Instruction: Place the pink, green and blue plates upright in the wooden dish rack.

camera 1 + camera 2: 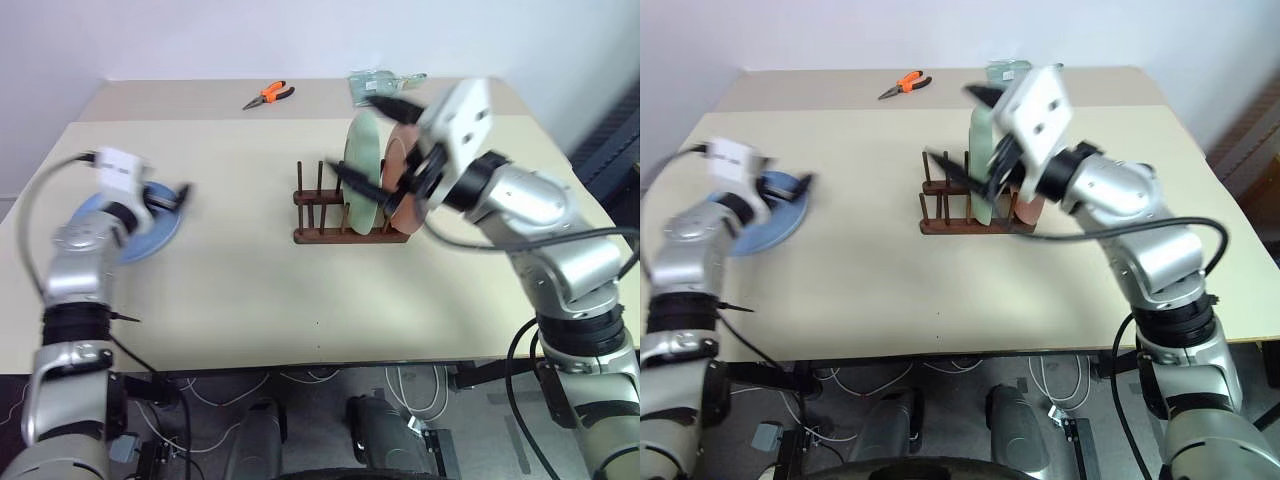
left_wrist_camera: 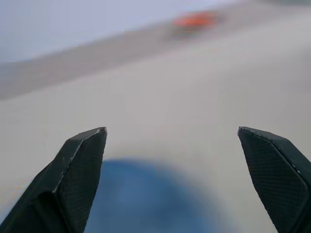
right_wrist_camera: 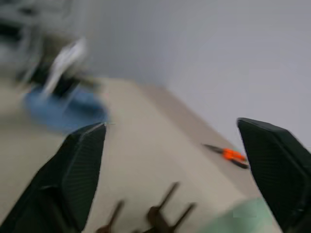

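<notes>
One blue plate [image 1: 140,235] under left pincer [image 1: 172,197]

We figured it was a lab or test bench: plain beige table [image 1: 250,290] against a bare white wall [image 1: 300,35], orange pliers [image 1: 268,95] at the top, loose cables [image 1: 300,390] along the bottom.

You are looking down on a pale beige table [image 1: 250,290] pushed up to a plain white wall [image 1: 300,35]. A second tabletop section of like colour [image 1: 170,98] runs along the far edge. Under the near edge, white and black cables [image 1: 300,390] trail over a grey floor [image 1: 940,430]. The light falls soft and even. At the right edge a dark slatted surface [image 1: 615,135] shows.
</notes>
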`<state>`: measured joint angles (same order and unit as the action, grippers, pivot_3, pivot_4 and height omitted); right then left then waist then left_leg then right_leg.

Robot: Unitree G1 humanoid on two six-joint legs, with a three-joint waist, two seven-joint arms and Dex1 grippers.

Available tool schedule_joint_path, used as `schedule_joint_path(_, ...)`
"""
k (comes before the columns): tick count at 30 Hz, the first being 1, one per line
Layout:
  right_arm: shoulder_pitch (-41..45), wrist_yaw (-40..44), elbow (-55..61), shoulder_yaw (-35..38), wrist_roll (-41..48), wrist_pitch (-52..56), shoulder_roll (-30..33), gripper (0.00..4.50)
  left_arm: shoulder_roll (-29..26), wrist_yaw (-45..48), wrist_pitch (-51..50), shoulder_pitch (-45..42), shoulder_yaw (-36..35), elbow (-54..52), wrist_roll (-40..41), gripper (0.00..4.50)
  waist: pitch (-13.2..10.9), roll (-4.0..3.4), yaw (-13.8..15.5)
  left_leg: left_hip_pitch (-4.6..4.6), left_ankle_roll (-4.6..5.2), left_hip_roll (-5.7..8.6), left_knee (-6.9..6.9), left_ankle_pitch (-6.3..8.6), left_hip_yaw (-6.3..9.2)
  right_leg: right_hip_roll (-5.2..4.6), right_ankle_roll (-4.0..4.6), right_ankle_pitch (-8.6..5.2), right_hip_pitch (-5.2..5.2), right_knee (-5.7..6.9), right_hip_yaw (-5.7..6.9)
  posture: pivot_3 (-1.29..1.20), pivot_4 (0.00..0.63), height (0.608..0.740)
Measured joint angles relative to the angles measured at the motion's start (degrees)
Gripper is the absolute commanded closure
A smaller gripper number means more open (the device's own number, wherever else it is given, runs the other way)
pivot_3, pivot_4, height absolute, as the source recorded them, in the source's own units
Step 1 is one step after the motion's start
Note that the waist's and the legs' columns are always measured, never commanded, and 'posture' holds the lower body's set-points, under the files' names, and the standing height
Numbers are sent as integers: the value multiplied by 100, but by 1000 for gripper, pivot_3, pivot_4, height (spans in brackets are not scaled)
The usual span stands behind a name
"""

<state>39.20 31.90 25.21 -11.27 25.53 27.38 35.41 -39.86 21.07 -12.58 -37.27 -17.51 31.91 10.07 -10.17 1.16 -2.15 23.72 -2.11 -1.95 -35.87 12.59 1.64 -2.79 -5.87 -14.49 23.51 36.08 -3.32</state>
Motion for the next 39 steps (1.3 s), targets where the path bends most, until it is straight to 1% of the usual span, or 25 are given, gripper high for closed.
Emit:
schedule_joint_path(3,-263,67,-39,-274,-261,-150,-324,26,-179,-973,-203,-134,-501,583,-22,0,-7,23,12,1,0,3,-2,0,0,-3,-13,7,-2,1,2,0,150,732)
schedule_joint_path(5,-407,124,-103,-401,-414,-260,-475,26,-229,-1331,-460,-71,-773,787,33,0,-8,30,25,2,-1,3,-2,0,1,-5,-13,7,-2,1,6,0,150,732)
schedule_joint_path(8,-466,199,-224,-407,-539,-323,-618,26,-56,-1377,-968,86,-1115,657,432,0,-9,35,100,3,-3,3,-6,0,0,-7,-10,7,-4,1,10,0,150,732)
schedule_joint_path(10,-476,247,-232,-406,-593,-358,-747,26,119,-1350,-1576,243,-1423,460,850,0,-7,39,119,3,-4,2,-6,0,1,-8,-10,7,-5,1,11,0,150,732)
schedule_joint_path(12,-491,271,-232,-404,-621,-363,-833,0,288,-1405,-2069,402,-1654,284,1184,536,-8,45,118,3,-4,2,-6,0,2,-8,-9,7,-5,1,13,0,150,732)
schedule_joint_path(13,-503,280,-232,-402,-626,-363,-861,0,367,-1505,-2239,451,-1789,204,1311,874,-7,49,117,2,-4,2,-6,0,4,-8,-10,8,-5,2,13,0,150,732)
schedule_joint_path(16,-514,283,-232,-391,-694,-367,-933,0,548,-1898,-2644,467,-2276,-71,1701,2326,-7,51,118,1,-4,2,-6,0,5,-10,-10,9,-5,3,15,0,150,732)
schedule_joint_path(18,-514,276,-233,-382,-754,-400,-954,0,612,-2018,-2761,467,-2381,-134,1808,3490,-6,51,124,0,-5,3,-6,0,5,-10,-9,8,-6,2,15,0,150,732)
schedule_joint_path(20,-514,268,-233,-351,-796,-404,-968,0,656,-2064,-2811,457,-2399,-165,1858,4467,-6,52,132,1,-6,4,-6,0,5,-11,-8,8,-6,2,15,0,150,732)
schedule_joint_path(24,-511,265,-236,-223,-805,-340,-957,0,674,-2032,-2803,323,-2370,-172,1941,4467,-5,53,139,-1,-8,7,-6,-1,4,-13,6,1,-9,0,17,0,150,732)
schedule_joint_path(28,-509,319,-242,-201,-1206,-425,-702,0,931,-1472,-2503,300,-1964,-681,2001,4467,-9,60,168,7,-22,8,-4,-7,8,-16,10,-1,-7,-4,22,0,150,732)
schedule_joint_path(30,-503,398,-244,-339,-1563,-658,-562,0,1064,-1087,-2383,166,-1627,-1163,2063,4467,-10,64,157,13,-26,8,-4,-9,8,-16,10,0,-4,-7,22,0,150,732)
schedule_joint_path(35,-304,454,-511,-943,-2457,-1360,-610,0,1128,-585,-2344,-570,-778,-2187,2149,4467,-12,66,89,6,-27,8,-1,-10,3,-14,5,3,-3,-4,17,0,150,732)
schedule_joint_path(39,465,136,-1550,-1469,-3686,-2057,-770,0,1368,-545,-2744,-1066,-273,-2870,2334,4467,-13,65,70,5,-27,8,-2,-11,4,-9,-6,10,0,1,16,0,150,732)
